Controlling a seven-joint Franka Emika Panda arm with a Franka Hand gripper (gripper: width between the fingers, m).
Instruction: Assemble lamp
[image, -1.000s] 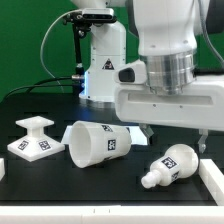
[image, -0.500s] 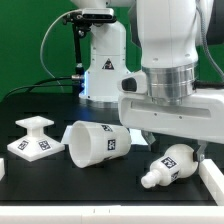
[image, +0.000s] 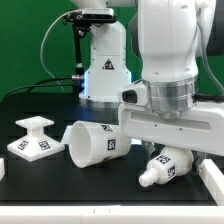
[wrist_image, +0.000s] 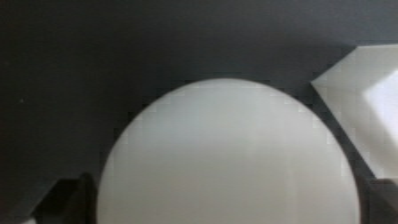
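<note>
The bulb (image: 166, 166) lies on its side on the black table at the exterior view's right, ball head toward the right. My gripper (image: 178, 155) hangs low right over it, jaws open, one finger on each side of the ball head. In the wrist view the bulb (wrist_image: 222, 160) fills the middle as a big white oval between the dark fingertips (wrist_image: 64, 203); the gripper (wrist_image: 222, 208) straddles it. The shade (image: 95, 143) lies on its side in the middle. The square stepped base (image: 32, 139) stands at the left.
The white robot pedestal with a triangle logo (image: 101, 68) stands behind. A white block (image: 212, 178) sits at the table's right edge, close to the bulb; it also shows in the wrist view (wrist_image: 365, 95). A white rim (image: 100, 214) runs along the front.
The gripper has come down, from above the table to around the bulb. The bulb has shifted a little to the left; the other lamp parts have not moved.
</note>
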